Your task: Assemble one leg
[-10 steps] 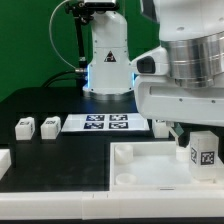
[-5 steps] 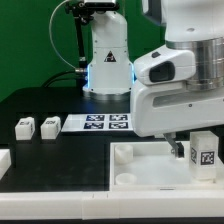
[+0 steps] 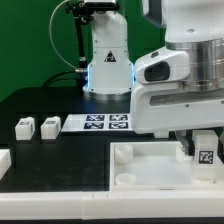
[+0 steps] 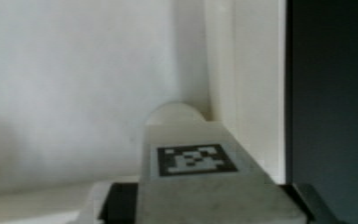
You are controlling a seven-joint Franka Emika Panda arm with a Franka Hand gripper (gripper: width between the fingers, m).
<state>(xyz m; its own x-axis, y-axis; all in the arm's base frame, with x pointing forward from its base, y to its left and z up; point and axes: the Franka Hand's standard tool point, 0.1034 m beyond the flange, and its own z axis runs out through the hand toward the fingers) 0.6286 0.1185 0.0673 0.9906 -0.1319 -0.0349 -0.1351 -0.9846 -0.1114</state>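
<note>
The claw (image 3: 203,138) pinched the leg (image 3: 207,153) upright, its square marker facing the exterior camera. The leg stood over the near corner of the white tray-like part (image 3: 150,170), at the exterior view's right; whether it touched that part could not be told. In the wrist view, grey fingers (image 4: 130,203) flanked the leg's upper part. Two spare legs (image 3: 36,126) sat on the black tabletop (image 3: 60,160), just beside the marker board (image 3: 108,123).
</note>
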